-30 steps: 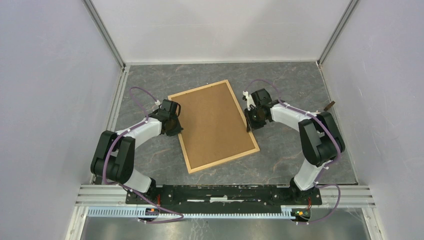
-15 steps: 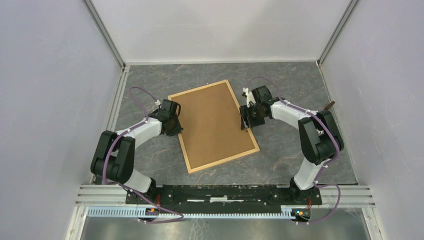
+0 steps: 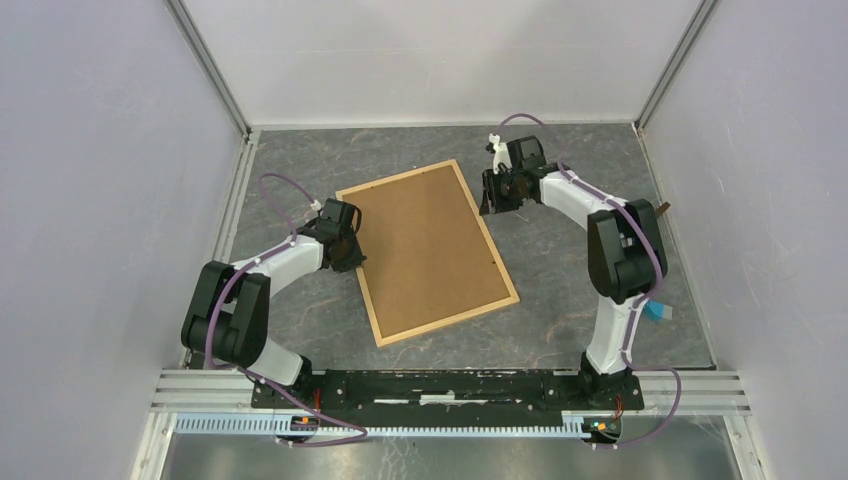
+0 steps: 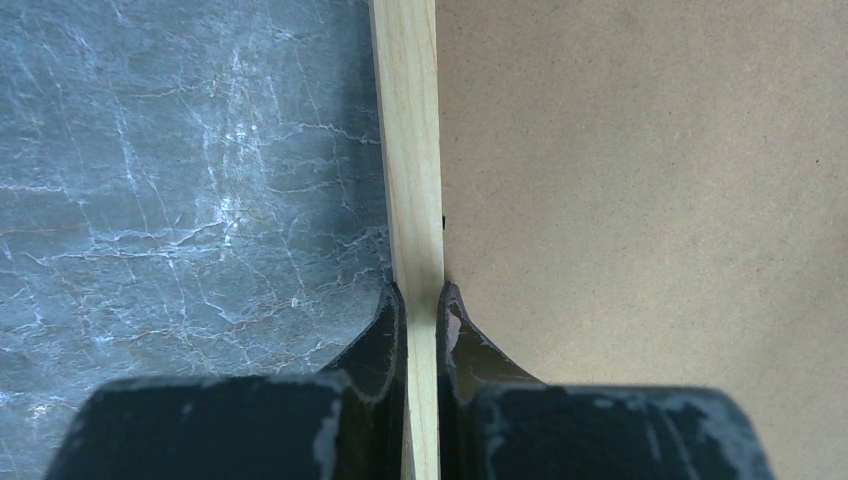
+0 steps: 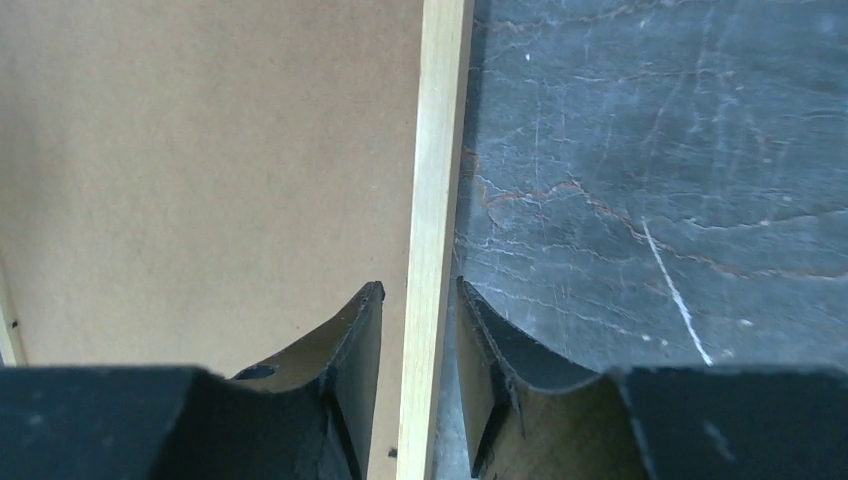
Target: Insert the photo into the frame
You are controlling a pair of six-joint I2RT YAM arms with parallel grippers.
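Top: frame [image 3: 448,320] flat on table, back up, board [image 3: 428,250] showing. Long axis far-to-near, between my arms. Photo not visible.
Left wrist: my left gripper [image 4: 422,300] pinches frame's left edge.
Right wrist: my right gripper [image 5: 420,295] straddles right edge, fingers spread, gap each side. Left gripper nearer than right.

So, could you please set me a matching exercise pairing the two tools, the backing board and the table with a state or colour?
1. left tool
2. right tool
3. backing board
4. table

A. grey, marbled
B. plain brown
C. open, astride a rail of the frame
D. shut on a rail of the frame

Pairs: 1-D, 2-C, 3-B, 4-A
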